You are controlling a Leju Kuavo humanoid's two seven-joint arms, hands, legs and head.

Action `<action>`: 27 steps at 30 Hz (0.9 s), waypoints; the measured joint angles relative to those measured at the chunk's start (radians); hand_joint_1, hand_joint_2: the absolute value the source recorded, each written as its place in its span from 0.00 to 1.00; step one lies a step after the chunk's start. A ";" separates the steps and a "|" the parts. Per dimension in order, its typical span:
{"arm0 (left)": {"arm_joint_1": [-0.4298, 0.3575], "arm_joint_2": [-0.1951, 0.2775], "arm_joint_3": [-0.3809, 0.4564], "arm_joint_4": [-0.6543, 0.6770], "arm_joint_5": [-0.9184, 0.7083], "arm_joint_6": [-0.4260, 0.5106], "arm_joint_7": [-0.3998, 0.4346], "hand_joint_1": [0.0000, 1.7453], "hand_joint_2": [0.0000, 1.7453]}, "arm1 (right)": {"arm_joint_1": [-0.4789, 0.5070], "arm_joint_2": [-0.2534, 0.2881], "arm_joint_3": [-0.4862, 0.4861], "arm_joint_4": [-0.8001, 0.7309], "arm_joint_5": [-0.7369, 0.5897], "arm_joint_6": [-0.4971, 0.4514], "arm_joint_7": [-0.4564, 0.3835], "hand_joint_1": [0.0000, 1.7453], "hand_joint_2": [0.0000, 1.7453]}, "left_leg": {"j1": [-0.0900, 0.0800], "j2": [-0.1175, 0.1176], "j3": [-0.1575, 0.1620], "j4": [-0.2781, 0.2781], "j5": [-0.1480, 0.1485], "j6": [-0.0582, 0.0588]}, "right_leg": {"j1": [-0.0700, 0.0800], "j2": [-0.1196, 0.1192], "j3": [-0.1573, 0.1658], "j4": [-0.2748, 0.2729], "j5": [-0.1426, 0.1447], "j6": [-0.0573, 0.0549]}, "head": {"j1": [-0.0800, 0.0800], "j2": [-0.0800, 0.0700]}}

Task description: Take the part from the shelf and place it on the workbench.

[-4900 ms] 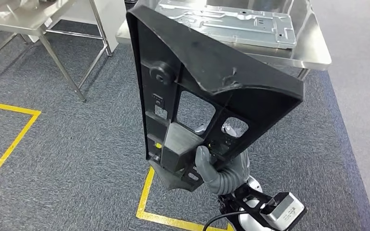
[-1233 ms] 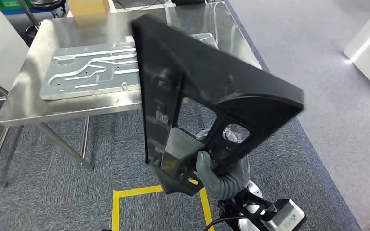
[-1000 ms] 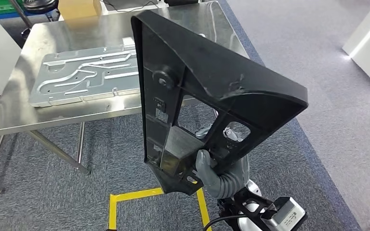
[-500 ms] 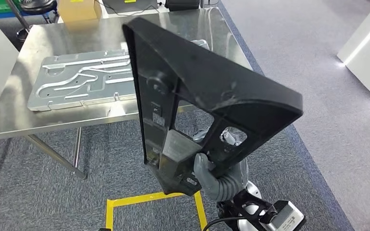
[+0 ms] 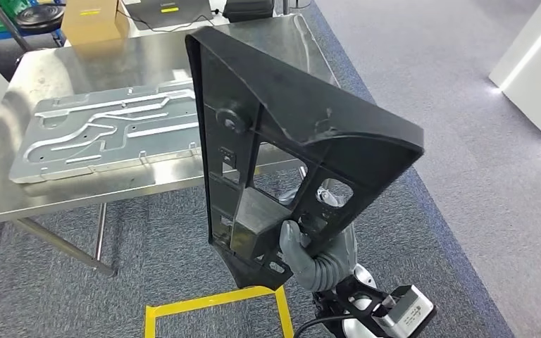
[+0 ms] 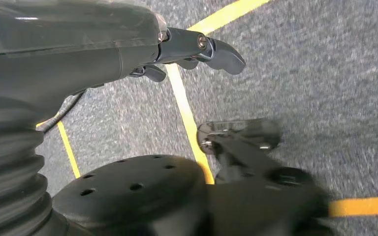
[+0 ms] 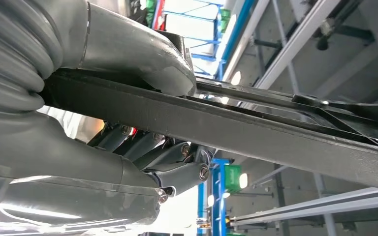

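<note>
While the right hand (image 5: 303, 253) grips the part (image 5: 289, 141) by its lower end, the head view has one black part held upright, in the air, near the front edge of the workbench (image 5: 77, 70) and not yet on it. One metal plate (image 5: 113, 130) lies on the bench; one cardboard box (image 5: 91, 17) stands at its far end. Yellow tape (image 5: 211, 303) marks the carpet below.

Left wrist view: left hand (image 6: 187, 49) hangs over carpet, fingers open, nearly straight, holding nothing.

Right wrist view: thumb (image 7: 142, 54) on one face of the part's bar (image 7: 256, 132), fingers (image 7: 177, 174) wrapped on the other, a firm clamp.

Judged step: carrying, shelf pickup done. Next calls for closing on the bench, then laying the part on bare steel beside the plate.
</note>
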 joint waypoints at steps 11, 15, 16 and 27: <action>0.009 0.009 0.000 -0.002 0.008 0.010 0.012 0.00 1.00 | 0.003 0.008 0.008 0.011 -0.029 0.032 0.011 1.00 1.00 | -0.034 -0.004 0.136 -0.319 0.141 0.065 | -0.008 0.005 0.028 0.123 -0.016 0.038 | 0.010 0.000; 0.008 0.008 0.000 -0.002 0.009 0.011 0.012 0.00 1.00 | 0.007 0.008 0.008 0.018 -0.031 0.039 0.012 1.00 1.00 | -0.023 -0.009 0.221 -0.335 0.091 0.063 | -0.014 0.004 -0.145 0.276 -0.108 0.055 | 0.011 0.000; 0.009 0.008 0.000 -0.002 0.010 0.010 0.012 0.00 1.00 | 0.007 0.008 0.008 0.021 -0.032 0.039 0.012 1.00 1.00 | -0.019 -0.012 0.246 -0.337 0.075 0.059 | -0.016 0.003 -0.170 0.262 -0.141 0.060 | 0.011 0.000; -0.001 0.005 0.002 -0.002 0.020 0.011 0.007 0.00 1.00 | 0.014 0.011 0.010 0.041 -0.001 0.041 0.011 1.00 1.00 | 0.002 -0.029 0.273 -0.177 -0.018 -0.007 | -0.017 0.002 -0.151 0.026 0.135 0.010 | 0.008 0.000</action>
